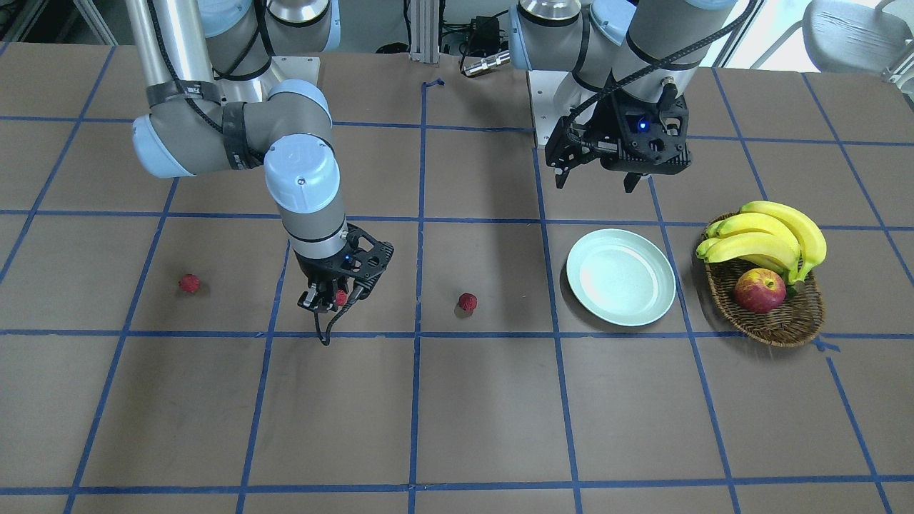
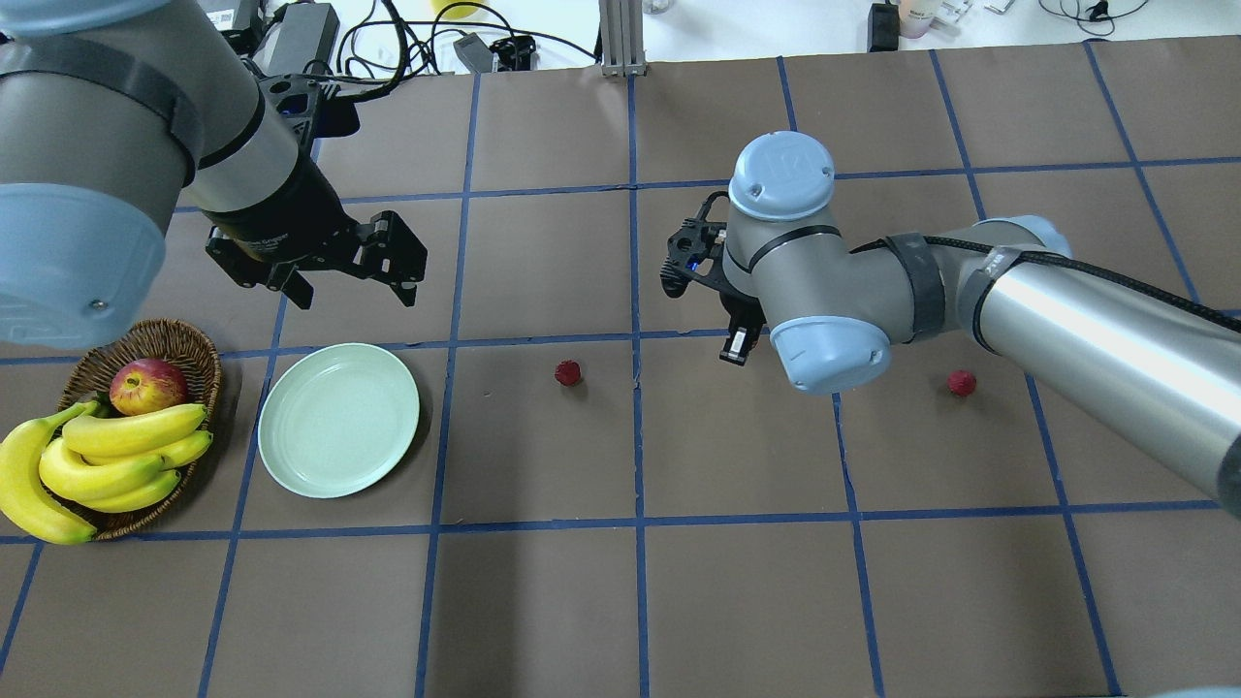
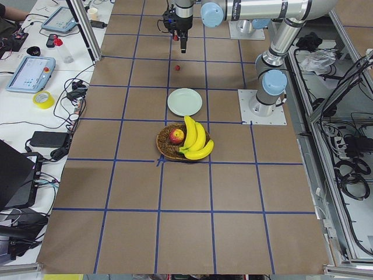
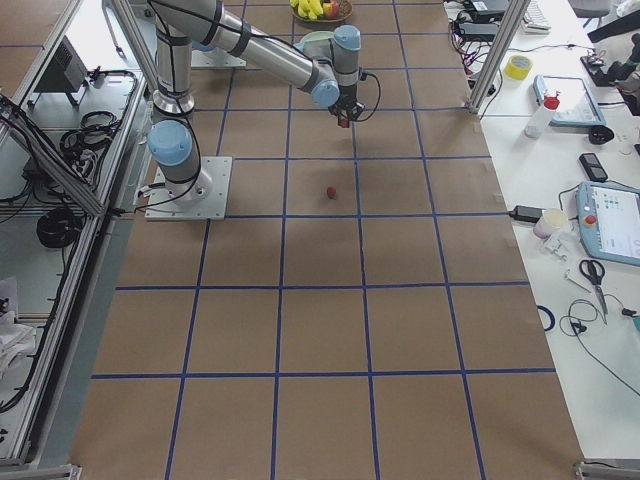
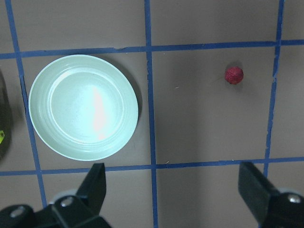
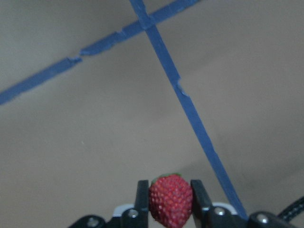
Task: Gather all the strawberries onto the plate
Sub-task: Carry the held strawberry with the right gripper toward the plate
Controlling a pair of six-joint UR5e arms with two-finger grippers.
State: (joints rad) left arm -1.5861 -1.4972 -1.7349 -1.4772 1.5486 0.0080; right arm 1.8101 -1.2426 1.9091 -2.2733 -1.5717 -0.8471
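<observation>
My right gripper is shut on one strawberry, held between its pads a little above the table; the berry also shows in the front view. A second strawberry lies on the table between that gripper and the plate. A third strawberry lies farther out on my right side. The mint-green plate is empty. My left gripper is open and empty, hovering above the table just beyond the plate; its wrist view shows the plate and the second strawberry.
A brown wicker basket stands beside the plate on my far left, holding a bunch of bananas and a red-yellow apple. Blue tape lines grid the brown table.
</observation>
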